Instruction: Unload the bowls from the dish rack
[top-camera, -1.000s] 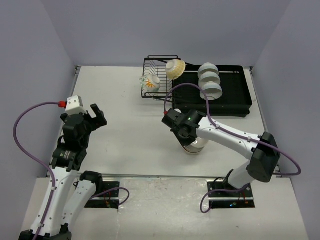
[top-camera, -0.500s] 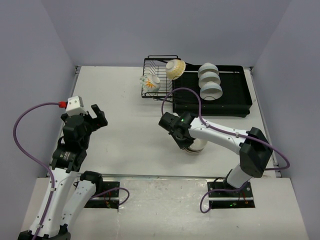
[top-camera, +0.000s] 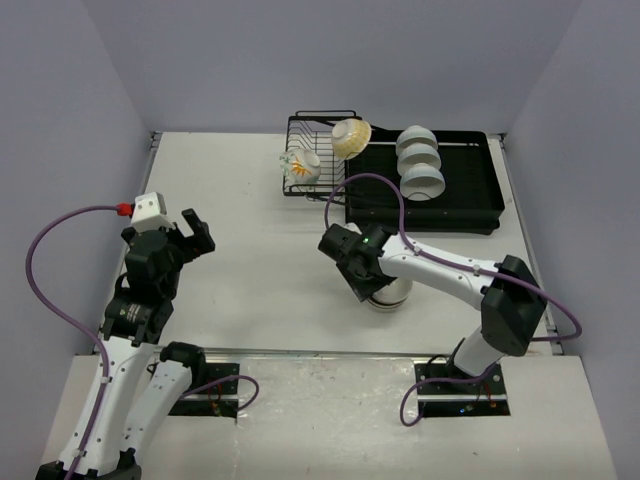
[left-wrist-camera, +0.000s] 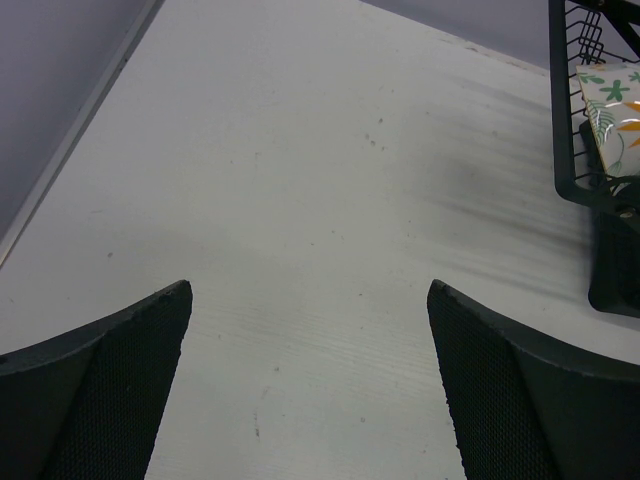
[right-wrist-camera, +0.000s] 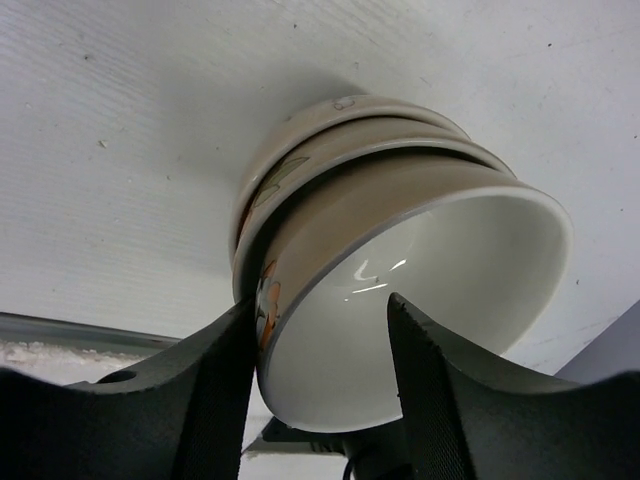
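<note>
From above I see my right hand (top-camera: 366, 284) low over a stack of tan-banded bowls (top-camera: 393, 294) on the bench (top-camera: 250, 250); a flowered bowl (top-camera: 302, 166) and a cream-yellow bowl (top-camera: 350, 137) sit in the dish rack (top-camera: 312, 128), and three white bowls (top-camera: 420, 162) sit on its drainer tray (top-camera: 470, 195). My left wrist view shows the left hand (left-wrist-camera: 310, 380) spread wide above the bench, well apart from the rack. On the right wrist view the fingers (right-wrist-camera: 190, 400) stand parted astride the top bowl (right-wrist-camera: 450, 260) wall, one inside and one outside, though I can't quite tell if the outer one touches.

Table (top-camera: 250, 225) centre-left free; stacked bowls (top-camera: 396, 294) under right gripper (top-camera: 365, 288) block near-right; dish rack (top-camera: 310, 122) blocks far side.
</note>
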